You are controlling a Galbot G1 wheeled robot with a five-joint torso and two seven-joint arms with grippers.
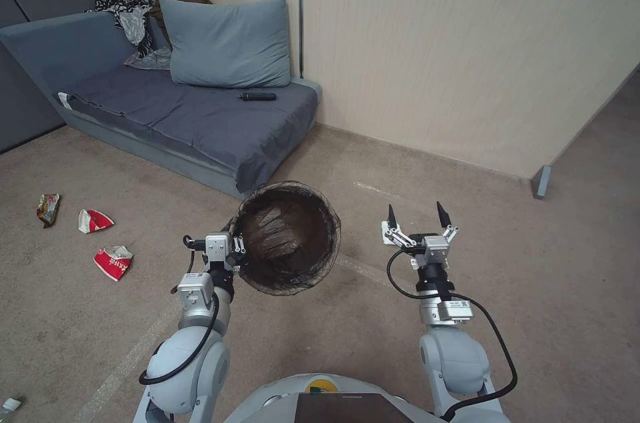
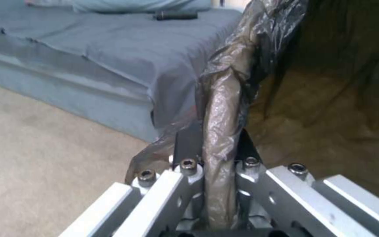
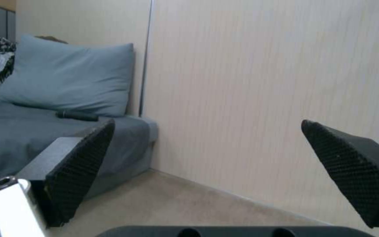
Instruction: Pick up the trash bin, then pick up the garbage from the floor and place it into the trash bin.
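My left gripper (image 1: 237,251) is shut on the bag-covered rim of the trash bin (image 1: 287,236), which hangs off the floor (image 1: 547,263), tilted with its dark-lined opening toward me. In the left wrist view the fingers (image 2: 189,141) pinch the crinkled brown bag over the bin's rim (image 2: 229,92). My right gripper (image 1: 418,213) is held out to the right of the bin, open and holding nothing (image 3: 207,123). Garbage lies on the carpet far to the left: a dark snack wrapper (image 1: 48,208) and two crumpled red-white packets (image 1: 94,220) (image 1: 114,261).
A grey-blue sofa bed (image 1: 200,116) stands behind the bin, with a pillow (image 1: 227,43), a heap of clothes (image 1: 133,3) and a black remote-like object (image 1: 258,96). A beige wall (image 1: 467,43) runs behind it to a corner post (image 1: 541,181). A white scrap (image 1: 10,406) lies near my left base.
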